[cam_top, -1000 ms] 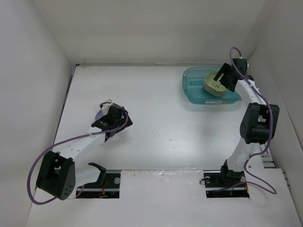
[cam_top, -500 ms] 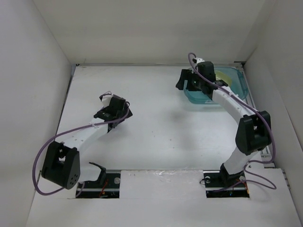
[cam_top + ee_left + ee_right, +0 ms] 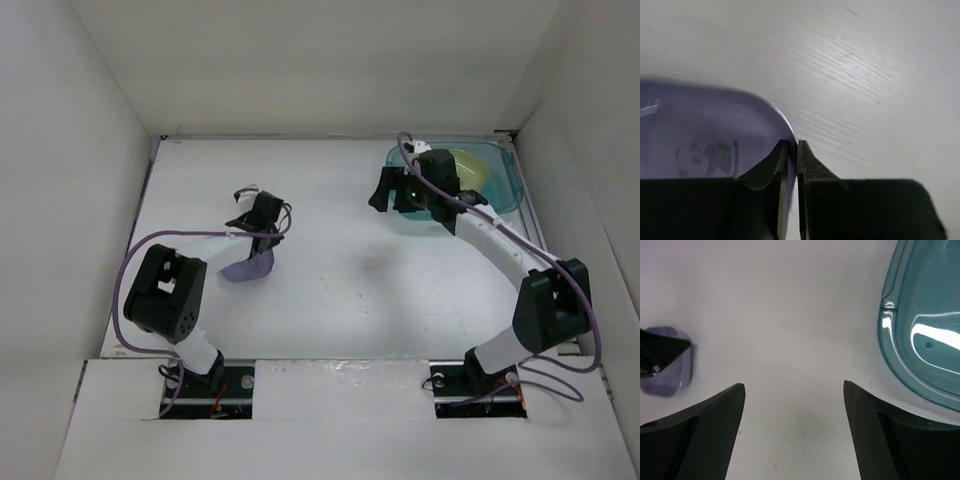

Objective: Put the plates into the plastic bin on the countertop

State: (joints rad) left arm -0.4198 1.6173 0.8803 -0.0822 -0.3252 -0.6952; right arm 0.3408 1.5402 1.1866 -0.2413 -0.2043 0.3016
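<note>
A purple plate hangs tilted just over the countertop at centre left. My left gripper is shut on its rim. In the left wrist view that purple plate fills the left side, its edge pinched between the fingers of the left gripper. The teal plastic bin stands at the back right with yellow and cream plates inside, partly hidden by the right arm. My right gripper hovers open and holds nothing, just left of the plastic bin. From the right wrist view the purple plate shows far off.
White walls close in the countertop on the left, back and right. Purple cables loop beside both arms. The bin sits close to the right wall, and the right arm's elbow stands near that wall.
The left gripper has shut on the purple plate after moving a little right and farther back, while its arm folded back. The right gripper left the bin and now hovers beside its left edge.
</note>
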